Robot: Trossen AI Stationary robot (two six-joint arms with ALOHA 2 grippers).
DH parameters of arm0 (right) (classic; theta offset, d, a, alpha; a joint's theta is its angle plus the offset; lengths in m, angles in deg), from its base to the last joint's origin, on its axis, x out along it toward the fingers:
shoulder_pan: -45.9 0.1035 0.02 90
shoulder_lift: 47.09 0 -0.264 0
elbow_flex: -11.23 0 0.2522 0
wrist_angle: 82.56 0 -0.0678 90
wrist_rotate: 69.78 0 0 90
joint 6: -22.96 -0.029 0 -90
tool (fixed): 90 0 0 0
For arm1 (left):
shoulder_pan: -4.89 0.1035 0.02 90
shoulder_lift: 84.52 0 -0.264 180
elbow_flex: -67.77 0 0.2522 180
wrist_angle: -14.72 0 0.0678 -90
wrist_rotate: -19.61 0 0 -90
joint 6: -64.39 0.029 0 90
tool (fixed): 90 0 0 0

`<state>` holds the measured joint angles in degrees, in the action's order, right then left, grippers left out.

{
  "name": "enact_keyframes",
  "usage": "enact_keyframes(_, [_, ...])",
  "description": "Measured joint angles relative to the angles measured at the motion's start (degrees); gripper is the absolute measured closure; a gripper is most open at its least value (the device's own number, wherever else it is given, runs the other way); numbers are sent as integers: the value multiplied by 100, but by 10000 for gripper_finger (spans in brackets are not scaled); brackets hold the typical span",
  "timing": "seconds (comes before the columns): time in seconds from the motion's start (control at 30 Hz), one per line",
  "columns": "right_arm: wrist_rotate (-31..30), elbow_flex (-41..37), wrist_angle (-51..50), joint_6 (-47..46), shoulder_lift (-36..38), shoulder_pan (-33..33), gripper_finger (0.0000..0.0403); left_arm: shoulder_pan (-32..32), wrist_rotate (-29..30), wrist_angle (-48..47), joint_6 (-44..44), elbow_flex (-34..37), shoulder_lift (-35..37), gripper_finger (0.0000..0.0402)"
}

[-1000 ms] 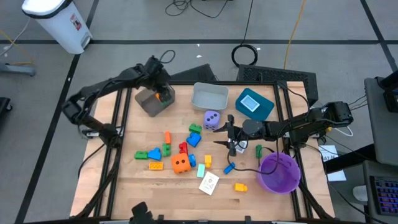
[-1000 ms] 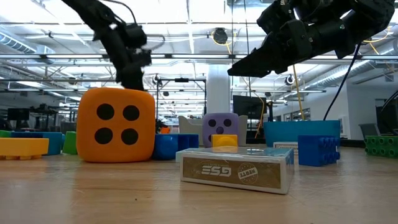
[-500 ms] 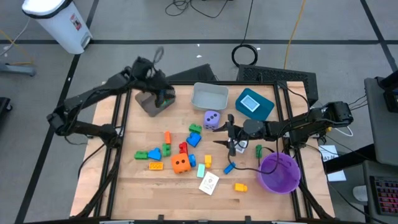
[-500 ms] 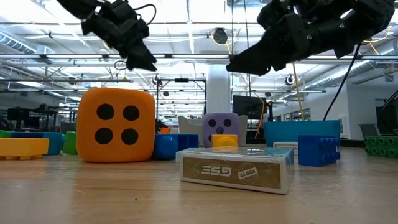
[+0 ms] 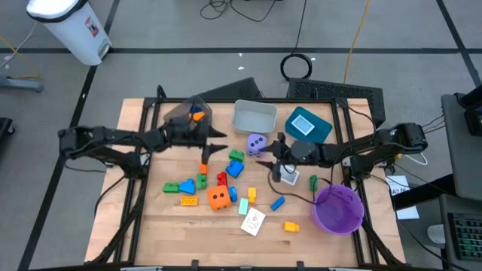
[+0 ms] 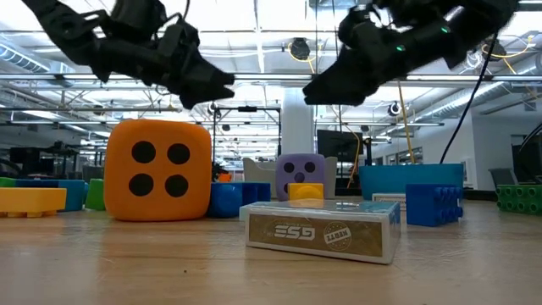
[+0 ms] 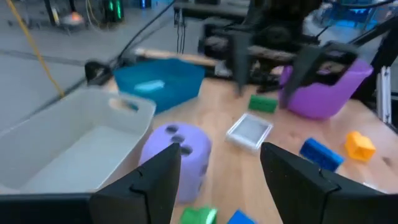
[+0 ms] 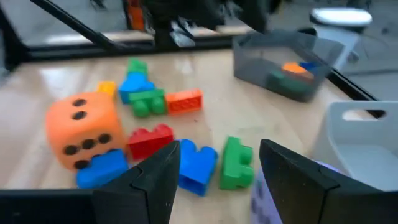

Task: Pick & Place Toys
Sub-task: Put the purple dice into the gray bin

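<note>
high view: left gripper (image 5: 218, 141) spread and empty over bare wood beside the grey bin (image 5: 190, 117); right gripper (image 5: 265, 156) spread, empty, near the purple die (image 5: 256, 143). low view: orange die (image 6: 157, 169) and card (image 6: 322, 226) up front, blocks behind.

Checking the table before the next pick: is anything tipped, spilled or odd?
Nothing stands out. The grey bin sits upright holding a few blocks, the purple die and orange die rest flat, and the loose toys simply await sorting.
</note>
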<state>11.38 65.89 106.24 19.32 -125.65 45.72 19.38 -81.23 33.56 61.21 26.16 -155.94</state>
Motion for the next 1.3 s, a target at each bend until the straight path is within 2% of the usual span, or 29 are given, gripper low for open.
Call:
enact_keyframes(0.1, [8, 850, -1609, 192, -100, -219, 190, -357, 384, 75, -33, 24, -2, 172])
enact_keyframes(0.2, [42, 1726, -3097, 473, -414, -508, 190, -598, 512, 179, -31, 24, 0, 172])
enact_keyframes(0.37, [949, 2864, -4519, 1143, -1293, -1083, 190, -757, 661, 154, 29, 24, -2, 172])
enact_keyframes(0.5, [1017, 3217, -4629, 1953, -1742, -1337, 190, -759, 658, 150, 46, 24, -2, 172])
enact_keyframes(0.87, [1185, 3328, -4634, 1559, -1627, -1877, 184, -755, 654, -48, 179, 24, -2, 172])
enact_keyframes(1.1, [2206, 3319, -4920, 1059, -1620, -2082, 134, -755, 649, -119, 196, 24, -2, 172])
enact_keyframes(1.3, [2234, 3319, -4895, 1518, -1620, -1999, 79, -755, 647, -114, 201, 24, -2, 172])
